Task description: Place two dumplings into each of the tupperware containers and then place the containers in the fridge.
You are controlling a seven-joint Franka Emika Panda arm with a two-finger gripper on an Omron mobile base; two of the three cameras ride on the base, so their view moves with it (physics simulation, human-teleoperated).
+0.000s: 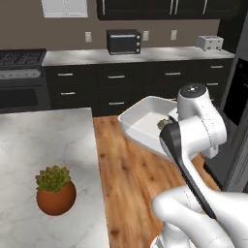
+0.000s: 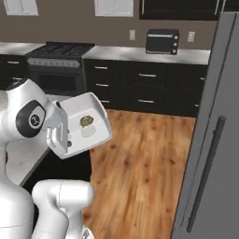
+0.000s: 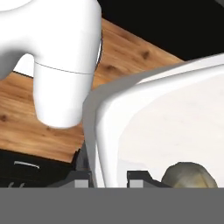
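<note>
Above the wood floor [image 2: 149,158], beside the fridge [image 2: 212,126], the gripper [image 3: 109,175] holds a container [image 2: 91,123] aloft — jaws nearly closed, pinching its rim — one dumpling [image 2: 86,121] inside.

1. Your claw carries the tupperware container [image 1: 140,121] out over open wooden floor [image 2: 144,158], with free air around it.
2. On your right, the closed fridge [image 2: 212,140] door blocks passage.
3. On your left, the table [image 1: 43,145] edge and potted plant [image 1: 55,190] stand well apart from the container.
</note>
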